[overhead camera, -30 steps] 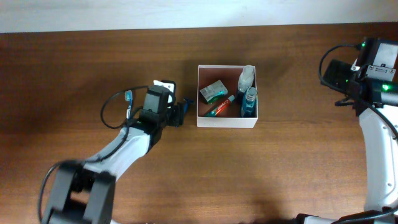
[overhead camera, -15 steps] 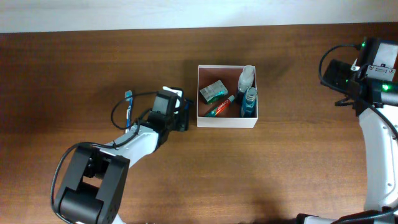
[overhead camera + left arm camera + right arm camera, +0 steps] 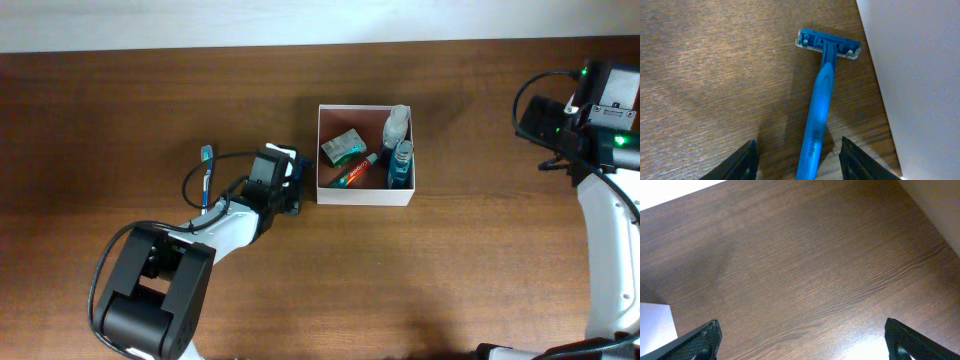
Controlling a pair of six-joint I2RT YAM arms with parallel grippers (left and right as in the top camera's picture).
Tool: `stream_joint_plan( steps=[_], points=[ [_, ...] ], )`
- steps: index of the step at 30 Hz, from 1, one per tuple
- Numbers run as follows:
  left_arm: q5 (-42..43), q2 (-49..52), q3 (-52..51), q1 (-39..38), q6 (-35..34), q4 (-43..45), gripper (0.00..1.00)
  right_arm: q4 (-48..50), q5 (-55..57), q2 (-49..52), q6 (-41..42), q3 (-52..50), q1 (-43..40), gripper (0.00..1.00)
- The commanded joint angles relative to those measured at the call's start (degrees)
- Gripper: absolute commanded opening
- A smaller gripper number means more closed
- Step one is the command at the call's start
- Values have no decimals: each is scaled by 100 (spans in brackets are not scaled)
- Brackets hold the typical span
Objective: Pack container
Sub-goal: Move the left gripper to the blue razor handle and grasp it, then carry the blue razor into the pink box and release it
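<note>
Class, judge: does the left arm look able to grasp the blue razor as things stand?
Probably yes: the left gripper is open astride the razor, nothing covering it, though the container wall is close.

Overhead, I look straight down on the worktop point(image 3: 450, 280). My left wrist view sits close, facing a blue razor point(image 3: 819, 100) beside the container point(image 3: 920, 75) wall, shared with overhead; my right wrist view faces worktop from farther off

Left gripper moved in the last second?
Yes. In the overhead view the left gripper has shifted slightly right and down-frame, nearer the box.
</note>
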Motion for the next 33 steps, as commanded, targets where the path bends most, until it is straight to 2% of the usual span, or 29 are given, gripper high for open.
stream_joint_plan(
  steps=[1, 2, 5, 8, 16, 21, 28, 33],
  points=[
    [24, 105, 26, -2, 33, 11, 53, 0, 33, 15, 68, 46, 2, 99],
    [24, 105, 26, -2, 33, 9, 52, 2, 33, 15, 68, 46, 2, 99],
    [22, 105, 26, 0, 33, 13, 23, 0, 31, 15, 68, 46, 2, 99],
    [24, 105, 26, 0, 33, 15, 13, 0, 33, 15, 68, 46, 2, 99],
    [-39, 98, 26, 4, 33, 87, 8, 0, 33, 15, 68, 46, 2, 99],
    [-870, -566, 52, 4, 35, 234, 7, 0, 33, 15, 68, 46, 2, 99],
    [-769, -2057, 52, -151, 28, 129, 5, 0, 33, 15, 68, 46, 2, 99],
    [-151, -2308, 52, -619, -146, 474, 4, 0, 33, 15, 68, 46, 2, 99]
  ],
)
